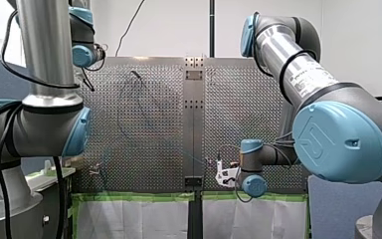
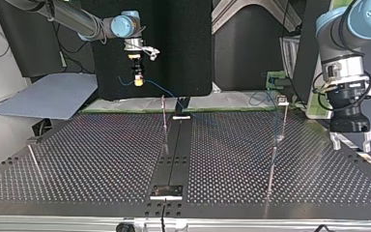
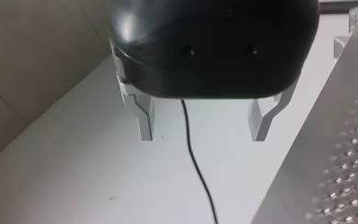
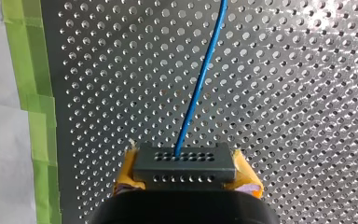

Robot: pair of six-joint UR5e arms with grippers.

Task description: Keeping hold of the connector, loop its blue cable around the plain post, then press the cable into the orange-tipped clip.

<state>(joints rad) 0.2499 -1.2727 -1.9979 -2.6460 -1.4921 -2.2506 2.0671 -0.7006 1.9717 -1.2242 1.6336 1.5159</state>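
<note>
Above the worktop [image 2: 101,154], my right jaws grasp the connector [image 4: 185,165], blue cable [image 4: 200,79] seemingly not yet looped; my left jaws released.

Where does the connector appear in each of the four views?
Right wrist view: connector between the yellow pads.
Top view: in my right tool, upper left.
Front view: at that tool, too small to tell.
Left wrist view: not in it.
Shared landmark: the perforated table.

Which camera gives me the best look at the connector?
Right wrist view: the connector sits close up, clamped in my right claw. Top view shows it tiny; front view leaves it unclear; left wrist view misses it.
</note>
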